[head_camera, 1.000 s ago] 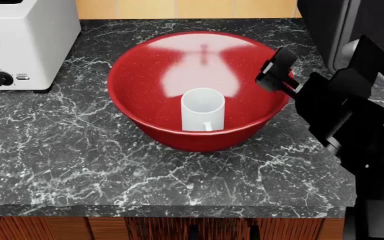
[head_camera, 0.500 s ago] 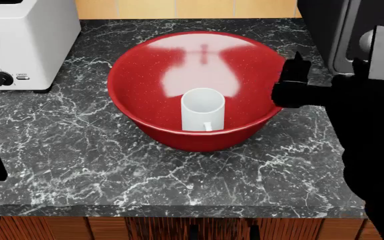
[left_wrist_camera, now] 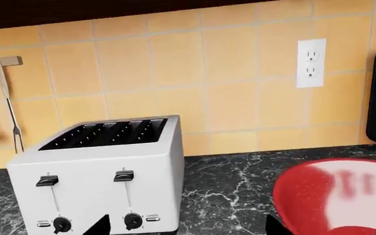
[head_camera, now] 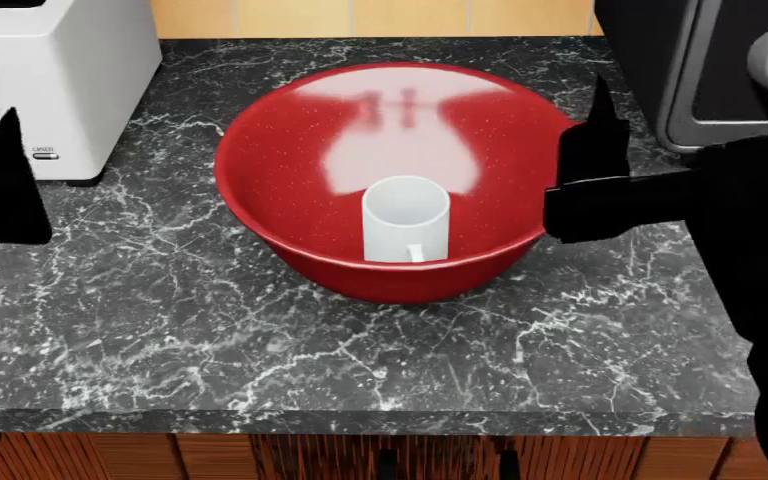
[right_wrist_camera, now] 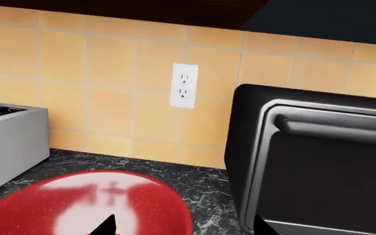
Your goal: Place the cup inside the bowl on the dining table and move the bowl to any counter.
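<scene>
From your head view, the cup [head_camera: 406, 220] stands upright inside the bowl [head_camera: 291, 160] on the black counter [head_camera: 157, 330], both tools clear of it. Your left wrist view adds the toaster [left_wrist_camera: 103, 171]; each wrist view shows its tool's fingertips spread apart, holding nothing.

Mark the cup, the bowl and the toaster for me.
cup [head_camera: 406, 222], head view, on its outer wall.
bowl [head_camera: 277, 175], head view, on its inner left wall.
toaster [left_wrist_camera: 96, 166], left wrist view, on its front face.
</scene>
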Controlling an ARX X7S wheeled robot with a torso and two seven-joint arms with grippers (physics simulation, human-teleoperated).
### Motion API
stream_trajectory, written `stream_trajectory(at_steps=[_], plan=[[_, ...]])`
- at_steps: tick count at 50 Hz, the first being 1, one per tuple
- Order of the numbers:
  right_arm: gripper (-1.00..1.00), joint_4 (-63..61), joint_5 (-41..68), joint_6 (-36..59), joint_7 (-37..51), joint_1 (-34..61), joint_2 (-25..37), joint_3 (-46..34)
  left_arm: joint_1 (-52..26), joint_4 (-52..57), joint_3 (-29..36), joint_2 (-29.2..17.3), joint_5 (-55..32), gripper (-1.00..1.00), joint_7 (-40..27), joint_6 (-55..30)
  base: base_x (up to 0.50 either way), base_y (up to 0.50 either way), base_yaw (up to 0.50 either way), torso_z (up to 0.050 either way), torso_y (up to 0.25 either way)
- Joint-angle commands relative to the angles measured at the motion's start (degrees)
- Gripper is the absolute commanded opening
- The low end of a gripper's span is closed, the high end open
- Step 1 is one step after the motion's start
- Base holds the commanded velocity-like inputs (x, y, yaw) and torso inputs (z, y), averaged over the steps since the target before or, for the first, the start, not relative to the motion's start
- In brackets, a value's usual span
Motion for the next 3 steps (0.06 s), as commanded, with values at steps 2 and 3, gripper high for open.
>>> stream_trajectory(at_steps=[2,3], plan=[[1.00,0.6,5.6,7.6,2.6,9.4,0.4,0.6,-13.1,-4.2,4.6,2.8,0.3,1.00,-0.6,-5.4,0.00,0.00,0.00,0.000,0.000],[1.00,1.8,5.3,8.1,1.9,11.5,-0.2,-0.2,-14.6,-5.2,5.1,2.9,0.5,1.00,-0.4,-5.6,0.00,0.00,0.00,0.000,0.000]])
